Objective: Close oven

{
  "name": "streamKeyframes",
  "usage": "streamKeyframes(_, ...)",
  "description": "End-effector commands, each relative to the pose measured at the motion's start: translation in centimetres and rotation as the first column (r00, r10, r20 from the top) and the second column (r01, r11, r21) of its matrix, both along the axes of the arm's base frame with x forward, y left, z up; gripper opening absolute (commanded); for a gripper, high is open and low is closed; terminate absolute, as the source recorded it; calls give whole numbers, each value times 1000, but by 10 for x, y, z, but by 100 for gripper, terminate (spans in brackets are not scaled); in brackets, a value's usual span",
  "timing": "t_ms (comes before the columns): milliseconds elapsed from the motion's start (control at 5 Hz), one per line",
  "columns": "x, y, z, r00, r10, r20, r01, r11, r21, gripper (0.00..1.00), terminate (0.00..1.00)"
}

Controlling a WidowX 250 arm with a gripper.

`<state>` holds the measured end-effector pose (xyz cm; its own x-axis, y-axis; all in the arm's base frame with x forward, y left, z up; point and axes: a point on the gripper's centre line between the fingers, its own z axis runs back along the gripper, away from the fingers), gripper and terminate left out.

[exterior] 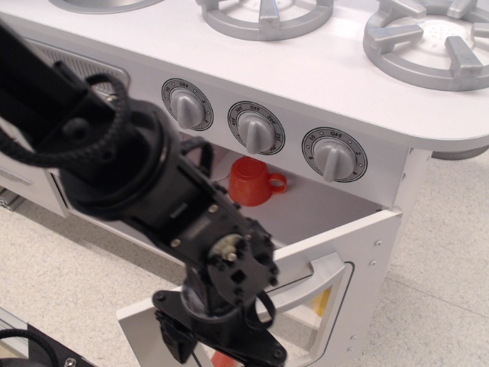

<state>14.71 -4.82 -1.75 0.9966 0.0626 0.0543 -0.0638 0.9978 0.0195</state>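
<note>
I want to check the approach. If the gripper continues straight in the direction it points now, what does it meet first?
Probably the open oven door: the gripper points down at its lower left part. Depth is unclear and the fingertips are cut off.
</note>
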Motion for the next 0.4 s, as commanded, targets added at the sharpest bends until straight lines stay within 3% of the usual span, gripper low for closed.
streamKeyframes(0,37,36,10,992,93,86,-97,994,45,100,0)
streamKeyframes(200,56,46,9,987,118,107,-126,990,66,100,0)
